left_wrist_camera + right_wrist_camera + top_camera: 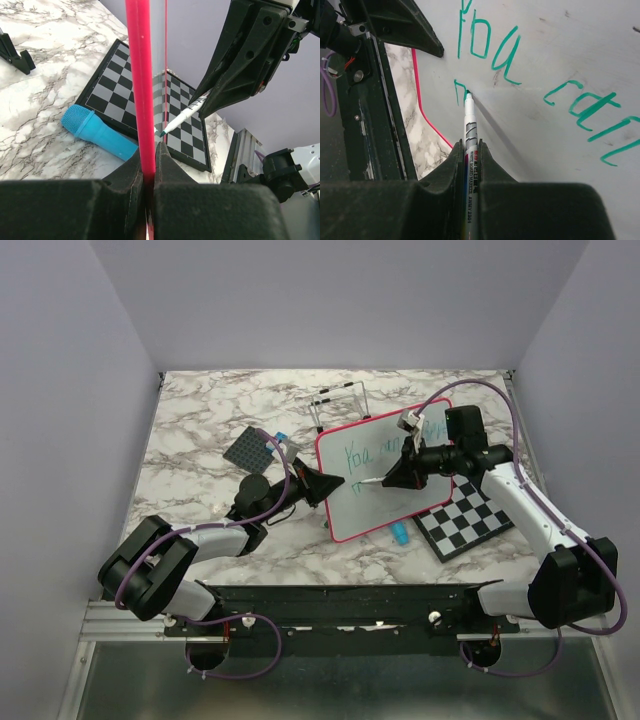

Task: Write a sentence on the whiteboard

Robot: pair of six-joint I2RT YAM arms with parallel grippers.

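The whiteboard, glossy white with a pink-red frame, stands tilted at mid-table. My left gripper is shut on its left edge. My right gripper is shut on a white board marker, and the marker's tip touches the board under the first word. The sentence runs in green letters: a first line across the upper board and one small stroke of a second line beside the tip. In the left wrist view the marker shows beyond the frame.
A black-and-white checkered board lies right of the whiteboard, with a blue microphone next to it. A small dark grid board and a wire stand sit behind. Purple walls enclose the marble table.
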